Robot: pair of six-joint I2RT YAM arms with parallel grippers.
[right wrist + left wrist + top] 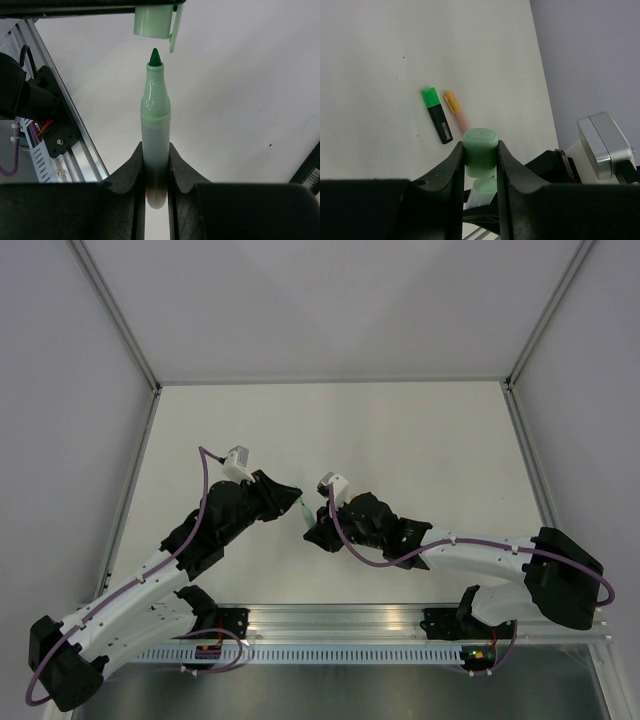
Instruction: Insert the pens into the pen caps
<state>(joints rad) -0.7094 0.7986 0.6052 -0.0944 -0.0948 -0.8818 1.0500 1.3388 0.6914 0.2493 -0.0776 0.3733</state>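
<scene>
Fingers of the left gripper [481,150] are closed on a pale green plastic cap [480,142]. The right gripper [155,157] is clamped on the barrel of a translucent pale green marker [155,112], its dark green tip just short of the cap's open mouth. On the white worktop [380,60] beyond lie a black marker with a bright green end [438,116] and a pale orange-pink marker [456,111], side by side; the black one's print is too small to read.

Left pincer [294,492] and right pincer [314,530] face each other, tips near; a green pen [303,509] shows between them. White surface [400,440] lies beneath both.
</scene>
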